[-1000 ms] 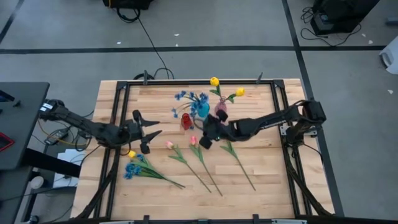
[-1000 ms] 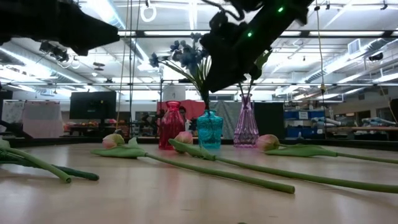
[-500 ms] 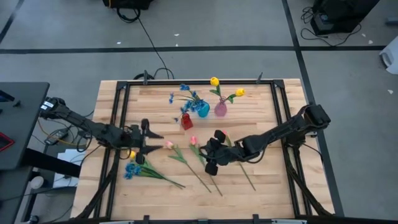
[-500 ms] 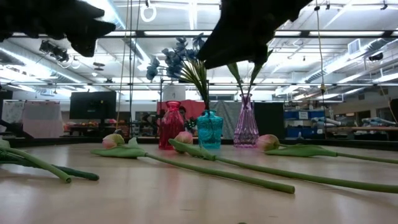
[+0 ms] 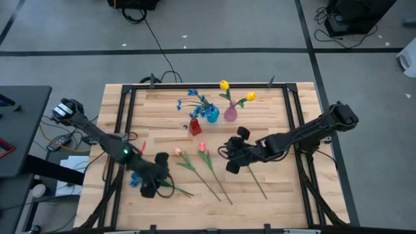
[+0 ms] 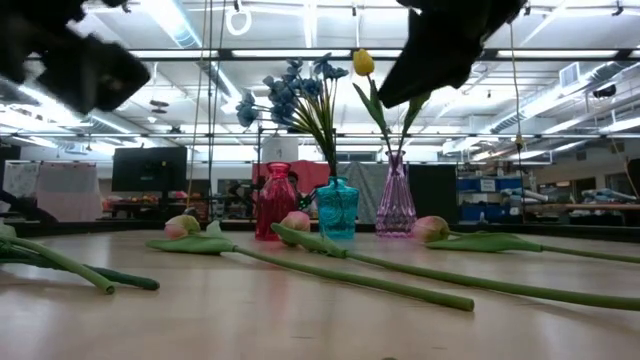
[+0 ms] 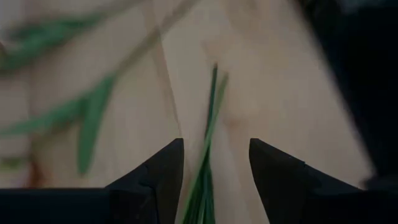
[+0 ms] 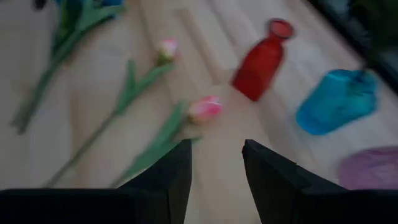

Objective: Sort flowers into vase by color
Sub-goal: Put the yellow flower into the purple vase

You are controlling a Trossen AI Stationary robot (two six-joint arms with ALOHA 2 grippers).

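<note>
High view: on the table [image 5: 286,195], red vase [image 5: 195,126] still empty; blue vase [image 5: 212,115] and pink vase [image 5: 230,113], beside it, hold blue blossoms and yellow tulips. Left gripper [image 5: 151,185] over the blue bunch [image 5: 138,177], well away from the red vase. Right gripper [image 5: 235,151] near the pink tulips [image 5: 202,147]. Left wrist view: jaws partly open, straddling green stems [image 7: 208,143], nothing gripped. Right wrist view: jaws partly open, empty, aimed at a pink tulip [image 8: 204,109] below the red vase, probably the next pick.

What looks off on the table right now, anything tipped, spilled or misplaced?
Nothing tipped or spilled. The red vase, blue vase and purple vase stand upright. The red vase is empty, while pink tulips lie loose on the table, not yet sorted.
</note>
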